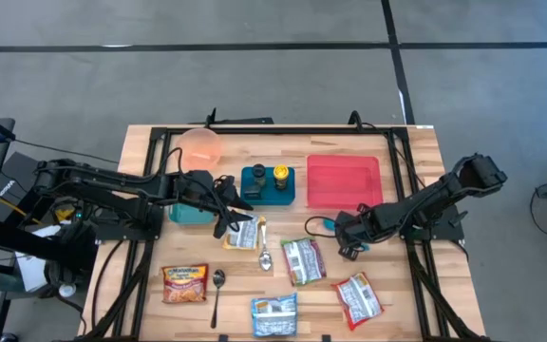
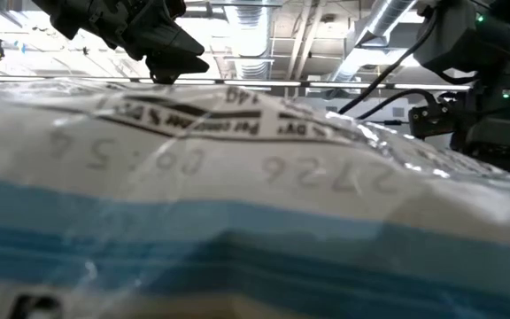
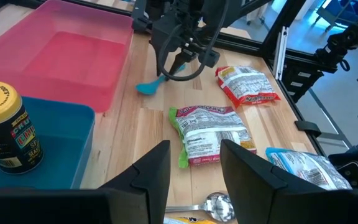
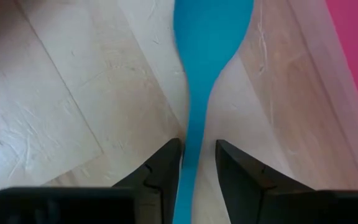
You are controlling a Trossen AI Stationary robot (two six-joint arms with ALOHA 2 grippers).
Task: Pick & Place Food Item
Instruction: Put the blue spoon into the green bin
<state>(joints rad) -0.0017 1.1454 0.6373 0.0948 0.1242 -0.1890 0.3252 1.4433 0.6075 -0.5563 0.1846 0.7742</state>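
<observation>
Right hand (image 4: pixel 197 158) is low on the surface (image 1: pixel 387 294), just beside the red tray (image 1: pixel 344 180), fingers (image 4: pixel 166 163) narrow around the handle of a teal spoon (image 4: pixel 207 68) — either side of it, can't tell if they've bitten yet. That spoon isn't food; the packets are the likely task items.

Left hand (image 1: pixel 234 220) hangs over the yellow packet (image 1: pixel 243 234) by the blue bin (image 1: pixel 268 184), fingers (image 3: pixel 157 171) apart at a middling gap, nothing between them.

Risks as I read it:
- thin flat handle lying on wood — fingers may slide off or scrape the surface rather than lift it
- spoon is close to the tray wall, so a lift could snag or nudge the tray
- both arms are near the centre, could crowd each other

Containers:
- red tray: empty
- blue bin: yellow-lidded spice jar (image 1: pixel 280 176) and a dark jar (image 1: pixel 258 175) upright inside
- pink bowl (image 1: pixel 200 145) at the back: looks empty
- teal box (image 1: pixel 190 213) under the left arm: contents hidden

Food packets: green-edged one (image 1: pixel 303 260), red one (image 1: pixel 358 297), blue one (image 1: pixel 274 314), orange one (image 1: pixel 185 283), all loose on the surface, none in a container.
</observation>
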